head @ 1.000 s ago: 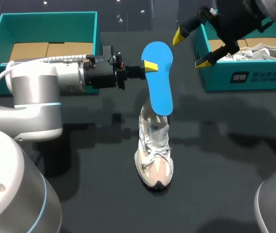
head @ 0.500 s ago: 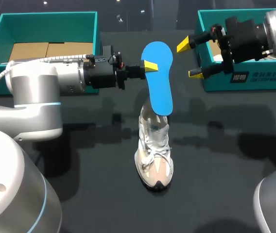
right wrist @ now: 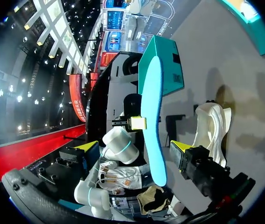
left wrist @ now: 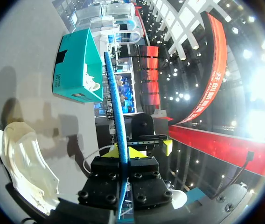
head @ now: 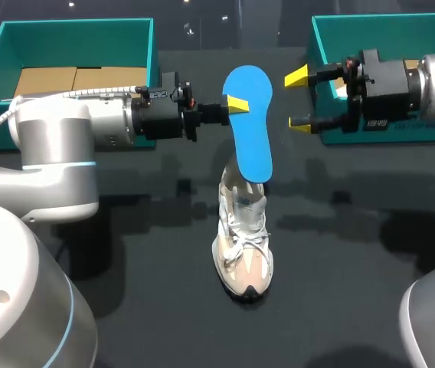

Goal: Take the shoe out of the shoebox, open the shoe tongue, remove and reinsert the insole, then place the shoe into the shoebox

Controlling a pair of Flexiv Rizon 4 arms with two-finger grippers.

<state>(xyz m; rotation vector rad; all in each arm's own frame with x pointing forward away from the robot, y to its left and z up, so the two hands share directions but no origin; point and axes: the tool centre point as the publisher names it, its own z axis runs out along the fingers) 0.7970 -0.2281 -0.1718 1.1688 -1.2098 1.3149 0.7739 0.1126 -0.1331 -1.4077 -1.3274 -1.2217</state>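
Note:
A blue insole (head: 250, 123) is held roughly level high above the table; in the head view its near tip overlaps the heel opening of a white and beige sneaker (head: 243, 245) that stands on the dark table. My left gripper (head: 237, 103) is shut on the insole's left edge near its far end. In the left wrist view the insole (left wrist: 116, 107) shows edge-on between the gripper (left wrist: 123, 151) fingers, with the sneaker (left wrist: 25, 163) below. My right gripper (head: 297, 100) stands open just right of the insole, not touching it. In the right wrist view the insole (right wrist: 151, 126) is ahead of that gripper (right wrist: 135, 147).
A teal shoebox (head: 417, 132) sits at the back right, partly covered by my right arm. A second teal box (head: 72, 34) with brown cardboard inside stands at the back left. The sneaker (right wrist: 212, 126) has bare table on all sides.
My right arm has swung down from over the right shoebox and turned its open gripper sideways toward the insole. The left arm, insole and sneaker have not moved.

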